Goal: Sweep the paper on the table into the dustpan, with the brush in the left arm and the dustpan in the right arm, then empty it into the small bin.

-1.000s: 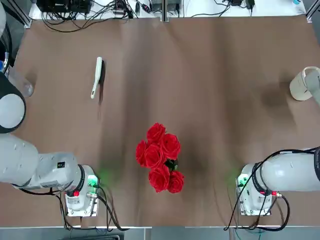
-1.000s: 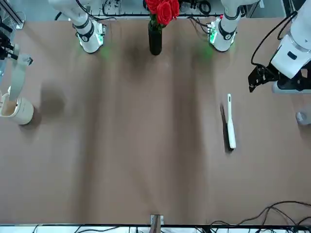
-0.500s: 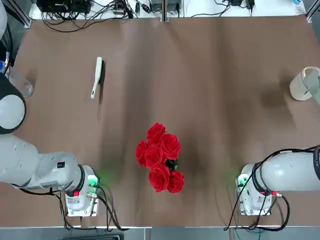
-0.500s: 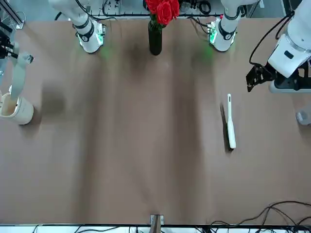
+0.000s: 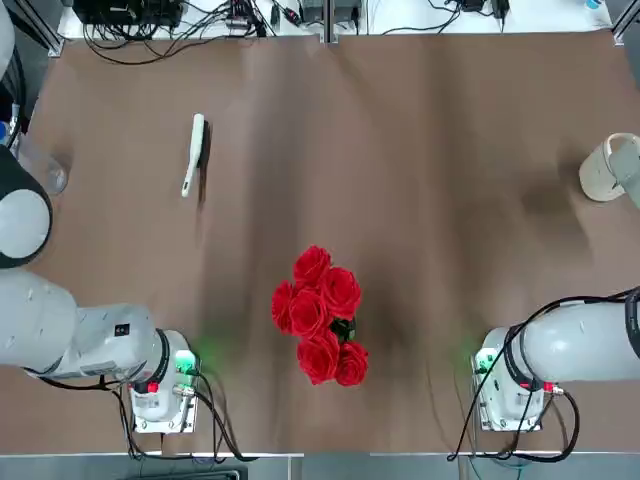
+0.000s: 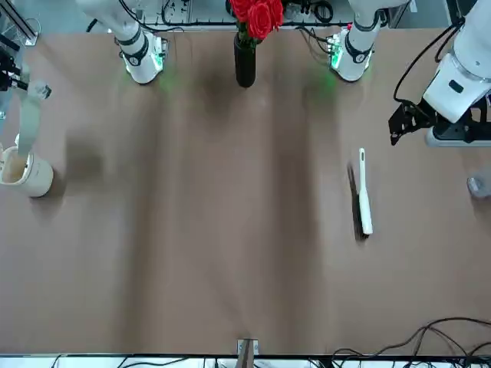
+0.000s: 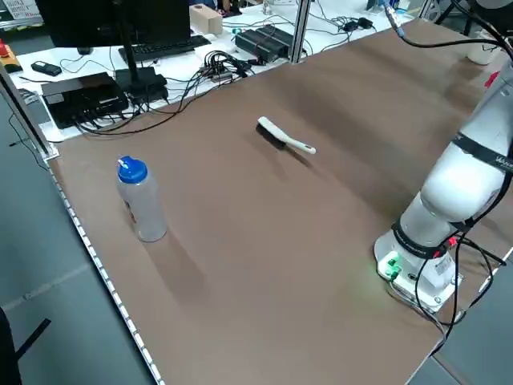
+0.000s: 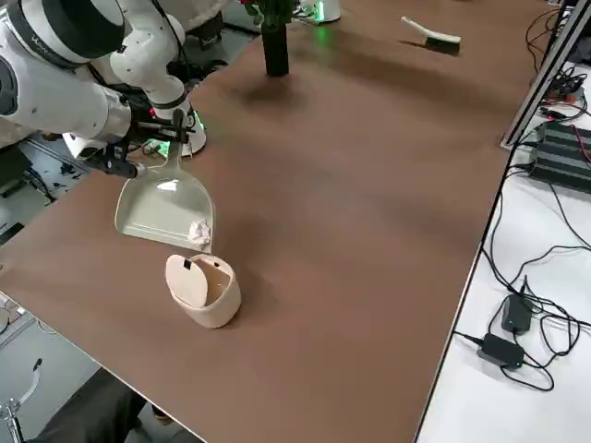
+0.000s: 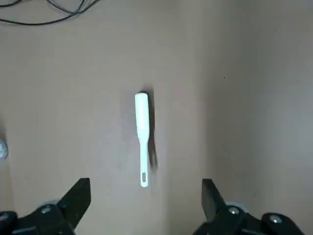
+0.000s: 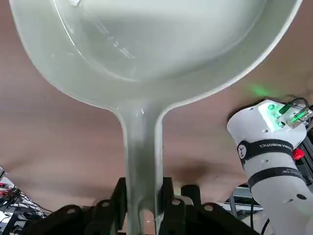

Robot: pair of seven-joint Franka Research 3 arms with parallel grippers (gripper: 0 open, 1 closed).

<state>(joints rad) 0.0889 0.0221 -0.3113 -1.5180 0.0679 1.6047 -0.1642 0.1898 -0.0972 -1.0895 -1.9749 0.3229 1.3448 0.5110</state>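
Observation:
The brush (image 5: 194, 153) lies loose on the table (image 5: 420, 150), far left, also seen as the brush (image 9: 142, 137) in the left wrist view. My left gripper (image 9: 145, 190) hangs open above its handle end, apart from it; in the front view it is the dark gripper at the right. At the table's right edge my right gripper (image 10: 143, 196) is shut on the handle of the dustpan (image 8: 162, 208). The pan tilts lip-down over the small bin (image 8: 203, 291). The paper (image 8: 199, 231) sits at the pan's lip, just above the bin's rim.
A dark vase of red roses (image 5: 320, 315) stands near the front middle between the arm bases. A clear bottle with a blue cap (image 7: 140, 200) stands by the left edge. Cables and electronics (image 7: 160, 72) lie beyond the far edge.
My left arm has shifted slightly above the brush. The dustpan has barely moved over the bin.

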